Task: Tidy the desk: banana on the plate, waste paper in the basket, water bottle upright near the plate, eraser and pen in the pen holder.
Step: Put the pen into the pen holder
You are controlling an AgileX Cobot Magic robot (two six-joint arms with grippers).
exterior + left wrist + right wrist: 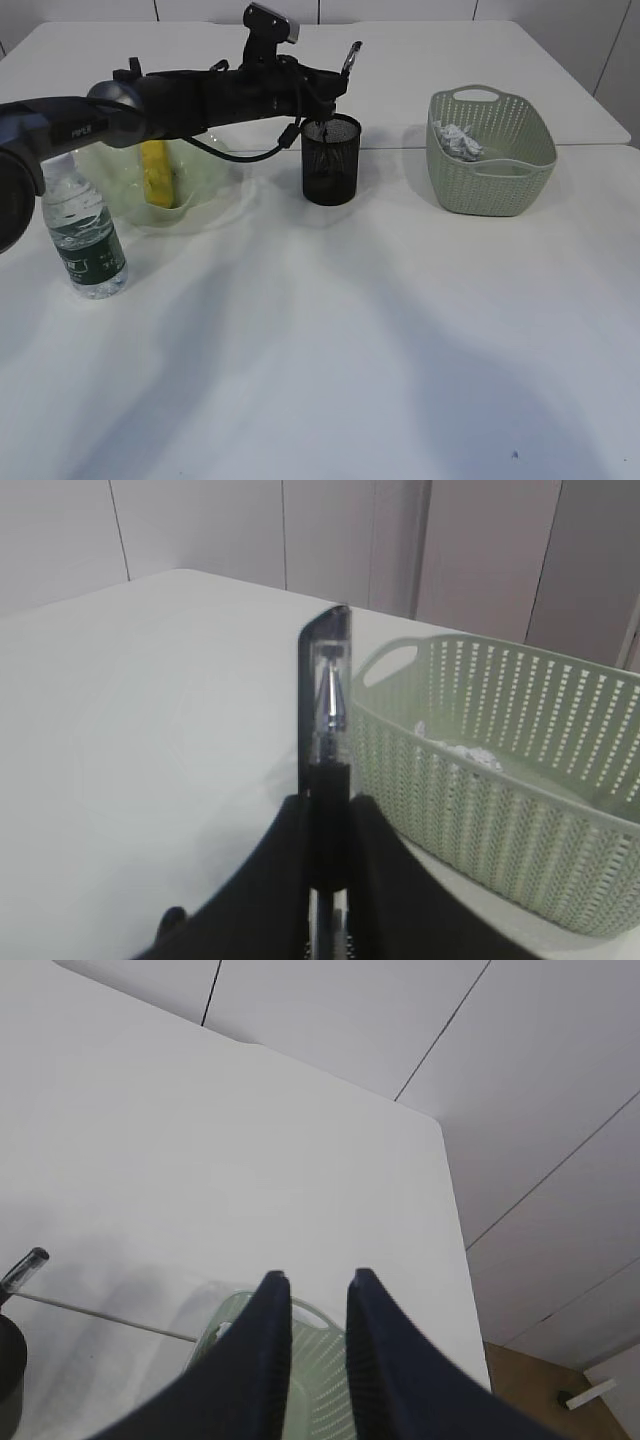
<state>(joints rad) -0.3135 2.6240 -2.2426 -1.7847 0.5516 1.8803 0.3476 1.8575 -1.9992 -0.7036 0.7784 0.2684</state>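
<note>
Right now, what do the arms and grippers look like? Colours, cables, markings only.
The left arm is black with a grey cylindrical link carrying small white lettering, too small to read. A black cable loops beneath it, and a grey-topped camera module sits on the wrist. The left gripper has smooth, curved black fingers. The right gripper has matching dark, tapered fingers with ribbed inner faces; the right arm itself is out of view.

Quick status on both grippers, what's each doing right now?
Left gripper: shut on the pen.
Right gripper: open, holding nothing.
</note>
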